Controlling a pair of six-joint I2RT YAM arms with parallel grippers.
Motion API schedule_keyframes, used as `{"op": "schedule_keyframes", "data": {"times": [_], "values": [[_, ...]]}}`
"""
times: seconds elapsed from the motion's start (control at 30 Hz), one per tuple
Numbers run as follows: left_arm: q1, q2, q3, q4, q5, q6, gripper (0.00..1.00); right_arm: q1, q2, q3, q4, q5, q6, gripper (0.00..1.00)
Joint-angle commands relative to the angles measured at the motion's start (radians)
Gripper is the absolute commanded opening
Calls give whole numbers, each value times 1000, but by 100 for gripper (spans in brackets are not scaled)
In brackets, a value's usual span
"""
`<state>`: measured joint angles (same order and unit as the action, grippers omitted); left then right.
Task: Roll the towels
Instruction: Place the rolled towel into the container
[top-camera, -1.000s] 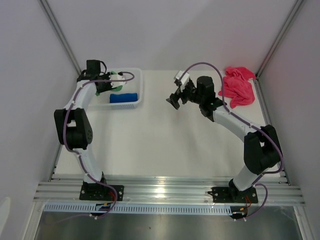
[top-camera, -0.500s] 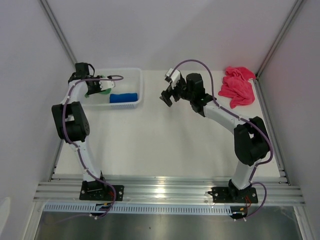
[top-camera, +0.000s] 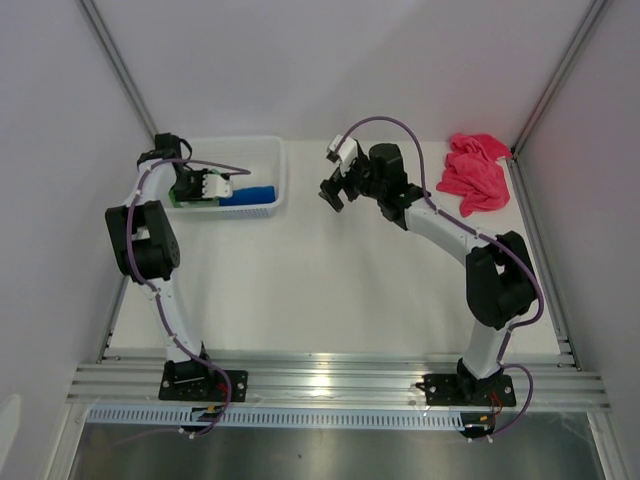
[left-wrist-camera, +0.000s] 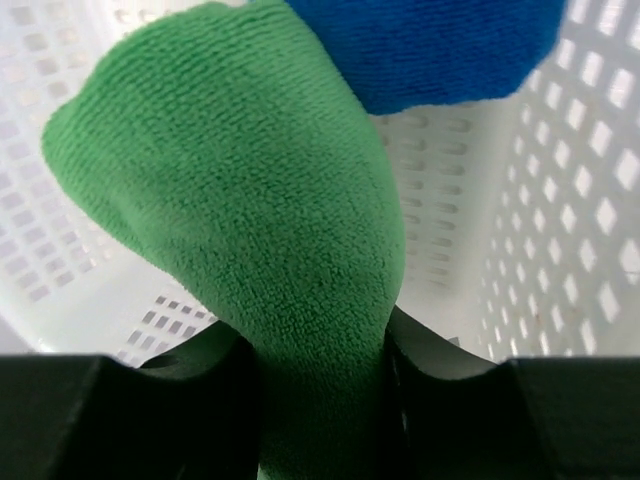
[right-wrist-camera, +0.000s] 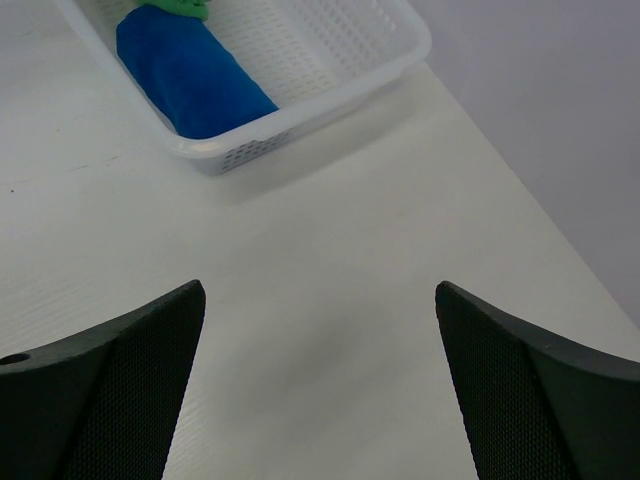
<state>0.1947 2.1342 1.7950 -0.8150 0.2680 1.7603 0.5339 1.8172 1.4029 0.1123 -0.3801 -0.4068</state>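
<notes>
My left gripper is inside the white basket and shut on the green towel, which fills the left wrist view between the fingers. The rolled blue towel lies in the basket next to it; it also shows in the left wrist view and the right wrist view. The pink towel lies crumpled at the far right corner of the table. My right gripper is open and empty above the table, right of the basket; its fingers frame bare tabletop.
The basket stands at the far left of the table. Grey walls close the table at the back and both sides. A metal rail runs along the near edge by the arm bases.
My left gripper has swung down into the basket with the green towel. My right gripper has moved left, toward the basket, and stays open.
</notes>
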Motion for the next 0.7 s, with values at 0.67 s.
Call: {"op": "schedule_keyframes", "data": {"times": [0.67], "values": [[12,23,-63,-98,-115,312,12,6,31,51,-17,10,-17,99]]}}
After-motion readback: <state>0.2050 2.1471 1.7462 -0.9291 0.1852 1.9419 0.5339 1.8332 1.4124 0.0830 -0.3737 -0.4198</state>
